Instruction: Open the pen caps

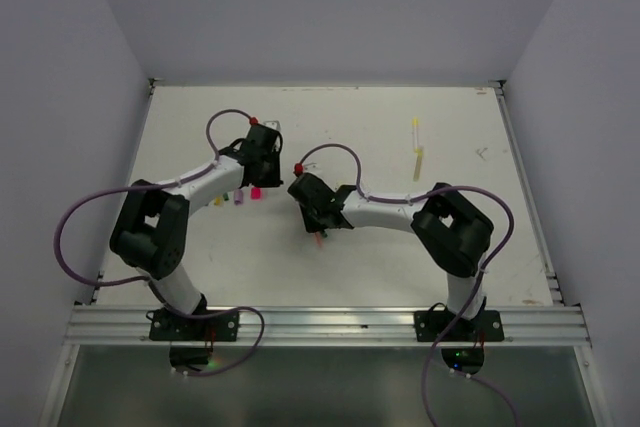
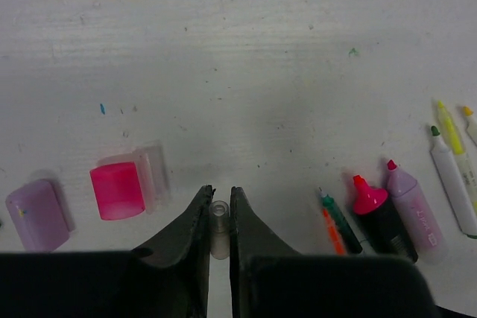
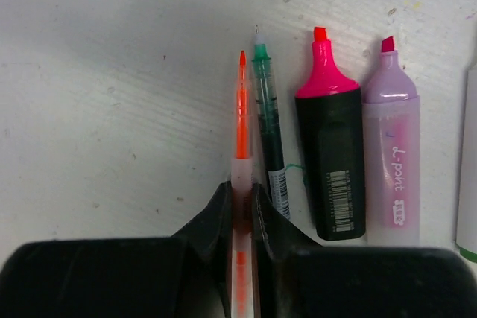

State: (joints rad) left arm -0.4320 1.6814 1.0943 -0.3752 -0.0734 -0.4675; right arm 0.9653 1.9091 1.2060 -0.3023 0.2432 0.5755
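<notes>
Left wrist shows left hand (image 2: 220,189) pinching clear cap (image 2: 218,217); right hand (image 3: 240,186) clamps orange pen (image 3: 242,109).

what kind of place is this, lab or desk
Most likely a robot lab test cell: a white table boxed in by plain walls, two arms bolted to a metal rail, pens and caps laid out.

high camera looks down over the whole table (image 1: 380,122); both wrist cameras face down, close, sharing the pink-tipped highlighter (image 2: 370,200).
</notes>
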